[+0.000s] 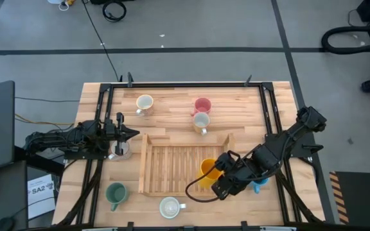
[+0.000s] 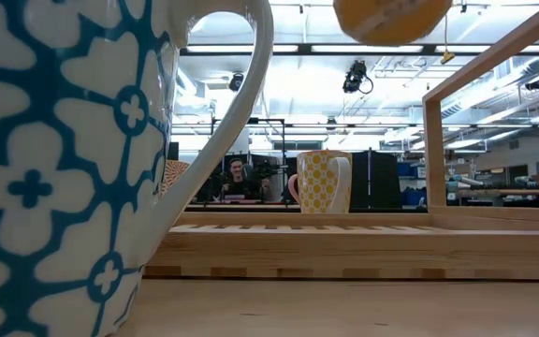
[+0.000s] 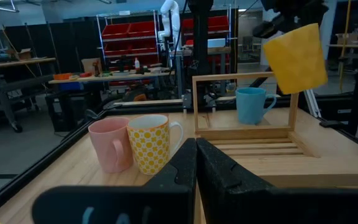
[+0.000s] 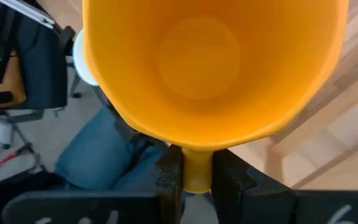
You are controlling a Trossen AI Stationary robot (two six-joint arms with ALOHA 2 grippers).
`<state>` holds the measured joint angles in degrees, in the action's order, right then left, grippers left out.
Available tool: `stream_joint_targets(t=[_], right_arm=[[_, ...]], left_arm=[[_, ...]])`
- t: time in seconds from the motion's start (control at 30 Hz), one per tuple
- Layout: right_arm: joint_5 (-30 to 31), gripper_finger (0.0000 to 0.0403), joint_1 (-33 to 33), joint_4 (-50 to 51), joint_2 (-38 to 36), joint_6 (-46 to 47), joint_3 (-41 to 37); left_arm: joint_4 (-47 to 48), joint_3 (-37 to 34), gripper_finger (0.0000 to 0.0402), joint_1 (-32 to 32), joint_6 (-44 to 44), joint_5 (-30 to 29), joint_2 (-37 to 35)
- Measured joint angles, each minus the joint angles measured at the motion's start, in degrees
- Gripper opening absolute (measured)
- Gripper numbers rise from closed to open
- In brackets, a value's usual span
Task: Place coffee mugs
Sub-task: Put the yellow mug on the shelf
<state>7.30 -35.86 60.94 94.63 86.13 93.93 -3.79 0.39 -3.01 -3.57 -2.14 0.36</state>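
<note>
We see the right gripper (image 4: 196, 177) w/ jaws pinched on the orange mug (image 1: 208, 169) handle, mug lifted above the wooden rack (image 1: 172, 168). Left gripper (image 3: 196, 163) fully closed, holding nothing, near table's left edge.

You can read one marking only: "SA2", printed in dark letters on a white sheet (image 1: 41, 190) lying on the floor off the surface's corner, behind and below the left tool (image 1: 131, 133) in the high view. Smaller print beneath it stays illegible, and the mugs carry patterns, no lettering.
</note>
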Motion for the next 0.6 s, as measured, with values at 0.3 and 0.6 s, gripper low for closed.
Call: stream_joint_targets(t=[0.3,0.6], right_arm=[[-1.48,0.0063,-3.22,-3.3,0.9,11.15,0.03],[-2.81,0.0063,-5.43,-4.39,7.34,17.35,0.02]], left_arm=[[0.01,0.01,0.0013,-0.02,-0.02,0.01,0.0],[0.28,0.0,0.0013,0.0,-0.02,0.01,0.0]])
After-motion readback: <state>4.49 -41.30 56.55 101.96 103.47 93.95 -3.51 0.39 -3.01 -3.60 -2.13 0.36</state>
